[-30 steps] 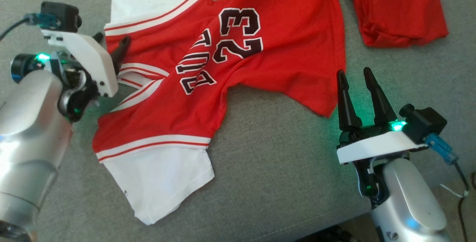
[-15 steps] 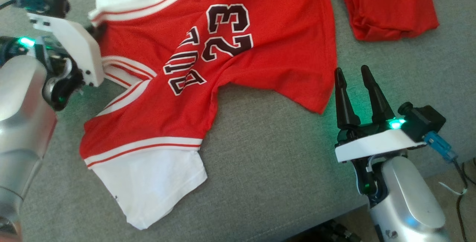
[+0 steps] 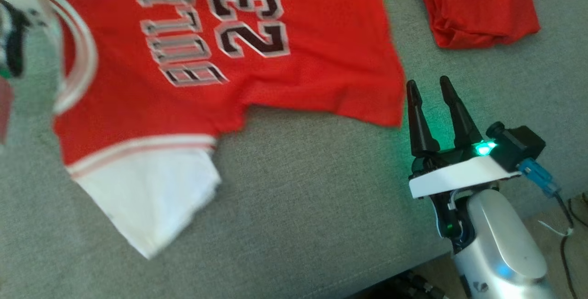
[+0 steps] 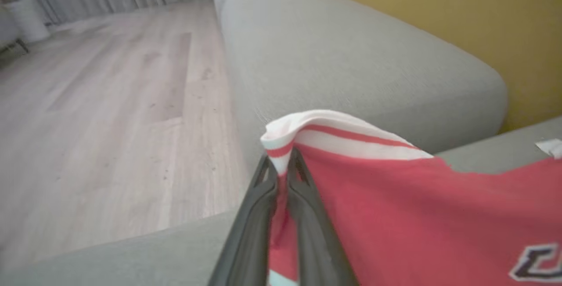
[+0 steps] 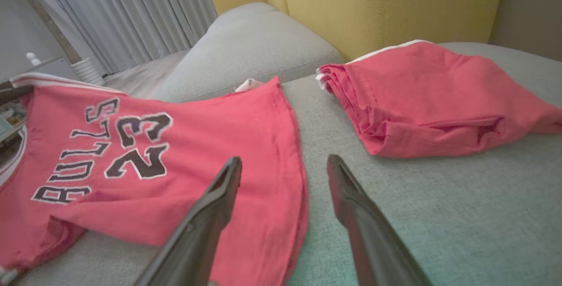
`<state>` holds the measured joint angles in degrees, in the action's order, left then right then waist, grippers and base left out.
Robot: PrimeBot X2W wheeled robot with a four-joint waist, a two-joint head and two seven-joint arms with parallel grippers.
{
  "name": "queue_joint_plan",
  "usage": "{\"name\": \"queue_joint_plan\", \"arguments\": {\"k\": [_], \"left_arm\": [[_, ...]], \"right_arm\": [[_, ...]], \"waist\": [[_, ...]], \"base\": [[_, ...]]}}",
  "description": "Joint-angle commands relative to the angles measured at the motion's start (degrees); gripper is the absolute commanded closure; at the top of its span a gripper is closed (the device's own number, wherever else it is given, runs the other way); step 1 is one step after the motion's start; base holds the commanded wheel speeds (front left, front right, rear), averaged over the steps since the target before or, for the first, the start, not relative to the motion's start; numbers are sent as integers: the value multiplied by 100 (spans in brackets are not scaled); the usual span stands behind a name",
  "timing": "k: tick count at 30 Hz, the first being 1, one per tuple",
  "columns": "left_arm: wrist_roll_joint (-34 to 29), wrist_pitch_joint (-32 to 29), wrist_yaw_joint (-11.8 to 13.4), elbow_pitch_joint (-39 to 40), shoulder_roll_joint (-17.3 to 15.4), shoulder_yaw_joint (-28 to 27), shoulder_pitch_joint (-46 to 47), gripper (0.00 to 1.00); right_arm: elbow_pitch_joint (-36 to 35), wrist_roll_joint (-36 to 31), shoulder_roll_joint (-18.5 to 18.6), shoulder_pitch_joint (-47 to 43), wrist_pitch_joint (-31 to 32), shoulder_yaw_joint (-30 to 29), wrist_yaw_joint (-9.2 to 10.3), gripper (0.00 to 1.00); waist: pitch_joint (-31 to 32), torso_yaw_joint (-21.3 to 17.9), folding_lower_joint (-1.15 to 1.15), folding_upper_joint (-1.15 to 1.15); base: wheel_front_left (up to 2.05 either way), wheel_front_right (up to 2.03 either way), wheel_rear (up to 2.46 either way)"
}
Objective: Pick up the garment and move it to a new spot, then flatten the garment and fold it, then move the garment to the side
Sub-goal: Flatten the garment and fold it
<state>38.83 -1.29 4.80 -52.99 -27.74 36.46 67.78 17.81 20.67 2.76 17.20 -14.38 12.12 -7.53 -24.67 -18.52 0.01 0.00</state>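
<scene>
Where the grey sofa cushion stretches under and ahead of both arms, the red jersey lies mostly spread, number side up. Its hem corner sits just beside the tips of the right pincer, and its body reaches away to that pincer's left. A second red garment, folded, rests ahead of the right pincer and slightly to its right, apart from the jersey. The right pincer hovers released, jaws wide, holding nothing. The left pincer is clenched on the jersey's striped trim, which bunches up just above its tips.

The step in hand looks like the first: picking the garment up and moving it. Next, the left arm likely has to lay the held edge down and let go of it. The right pincer may need to take the near hem to share the drag.
</scene>
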Motion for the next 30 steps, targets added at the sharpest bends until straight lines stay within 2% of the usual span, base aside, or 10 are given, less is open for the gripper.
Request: {"name": "queue_joint_plan", "arguments": {"k": [1, 5, 6, 7, 9, 13, 21, 26, 30], "left_arm": [[-54, 147, 88, 62, -337, -264, 392, 100], [-194, 657, 263, -215, -317, -287, 651, 100], [-235, 740, 293, -289, -302, -267, 696, 71], [-245, 760, 286, -377, -266, -247, 715, 0], [-183, 626, 131, -559, -148, -207, 709, 0], [-229, 730, -44, -763, 16, -77, 698, 0], [-241, 1482, -321, -701, 390, 21, 279, 0], [-226, 1614, -334, -233, 605, -16, -371, 0], [-306, 1626, -142, 513, 707, -132, -1103, 0]], "right_arm": [[-165, -10, 11, 84, -62, 117, 4, 0], [-159, -51, 11, 105, -62, 156, 4, 0], [-160, -61, 11, 111, -62, 163, 4, 0], [-162, -70, 11, 113, -62, 167, 4, 0], [-168, -88, 11, 115, -62, 148, 4, 0], [-172, -138, 11, 133, -62, 83, 4, 0], [-261, -371, 11, 82, -62, -333, 4, 0], [-212, -576, 11, -18, -62, -615, 4, 0], [-145, -771, 11, -171, -62, -786, 4, 0]], "waist": [[-10, -5, -1, 0], [-42, -9, -1, 0], [-53, -4, -1, 0], [-59, 3, -1, 0], [-70, 38, -1, 0], [-34, 177, -1, 0], [428, 765, -1, 0], [790, 1307, -1, 0], [1074, 1716, -1, 0]], "base": [[0, 0, 0], [0, 0, 0], [0, 0, 0], [0, 0, 0], [0, 0, 0], [0, 0, 0], [0, 0, 0], [0, 0, 0], [0, 0, 0]]}}
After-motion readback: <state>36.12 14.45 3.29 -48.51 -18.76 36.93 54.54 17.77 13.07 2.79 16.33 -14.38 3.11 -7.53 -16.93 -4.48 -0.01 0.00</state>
